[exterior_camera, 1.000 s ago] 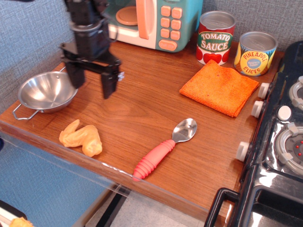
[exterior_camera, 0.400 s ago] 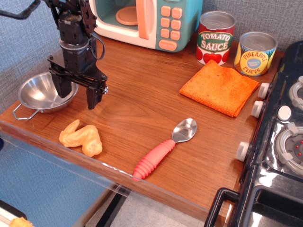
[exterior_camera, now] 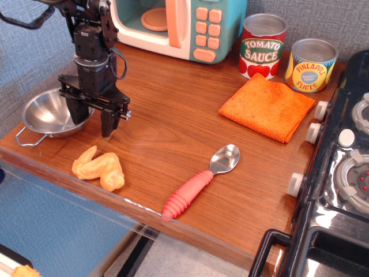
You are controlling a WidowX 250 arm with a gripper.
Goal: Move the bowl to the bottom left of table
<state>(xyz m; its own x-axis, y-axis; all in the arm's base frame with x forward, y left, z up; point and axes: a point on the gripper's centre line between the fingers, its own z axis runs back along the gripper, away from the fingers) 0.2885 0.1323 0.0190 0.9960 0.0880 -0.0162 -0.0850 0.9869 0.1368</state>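
The shiny steel bowl (exterior_camera: 49, 114) with thin wire loop handles sits upright on the brown wood-grain table (exterior_camera: 167, 138) near its left edge. My black gripper (exterior_camera: 92, 120) hangs over the bowl's right rim with its jaws open. One finger is inside the bowl and the other (exterior_camera: 108, 122) is outside it, over the table. Whether the fingers touch the rim cannot be told.
An orange toy chicken piece (exterior_camera: 99, 168) lies in front of the bowl. A pink-handled spoon (exterior_camera: 199, 182) lies near the front edge. An orange cloth (exterior_camera: 267, 107), two cans (exterior_camera: 263, 46), a toy microwave (exterior_camera: 179, 26) and a black toy stove (exterior_camera: 340, 173) stand behind and right.
My gripper has moved left and down, from beside the bowl to straddling its right rim. The bowl has not moved.
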